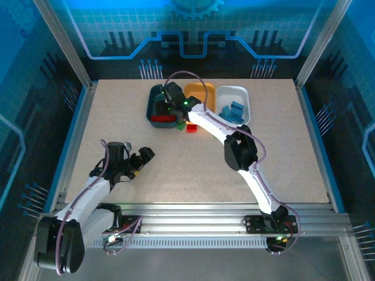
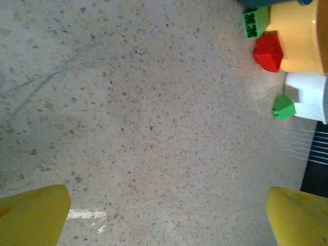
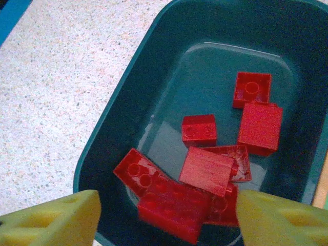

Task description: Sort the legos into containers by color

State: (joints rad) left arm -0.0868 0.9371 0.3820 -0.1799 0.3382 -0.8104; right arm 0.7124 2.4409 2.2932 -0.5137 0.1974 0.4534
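Because the loose legos lie along the near side of the containers, the next pick depends on which arm stands closer to them. The table (image 1: 281,146) carries all three containers in a row at its far centre. From left to right they are the dark teal tray (image 1: 153,105), the orange tray (image 1: 196,91) and the white tray (image 1: 234,93).

The right arm reaches across the table, and the right gripper (image 3: 169,210) hangs directly above the teal tray. Its jaws are spread and released, with no brick between them. The left gripper (image 1: 142,158) sits low at the near left, well apart from the trays. Its jaws are fully spread and hold nothing.

The teal tray holds a heap of red bricks (image 3: 259,125), some stud side up and some tilted against each other. The white tray holds blue bricks (image 1: 234,111).

Three bricks remain on the table:
- A studded green brick (image 2: 254,23) lies by the corner where the teal and orange trays meet.
- A red brick (image 2: 268,51) lies just beside the orange tray's near wall.
- A second green brick (image 2: 283,107) lies against the front of the white tray.

All three lie just toward the arm bases from the right jaws, so the right arm is judged the nearer. Each brick looks compact, and no clear long axis can be read.
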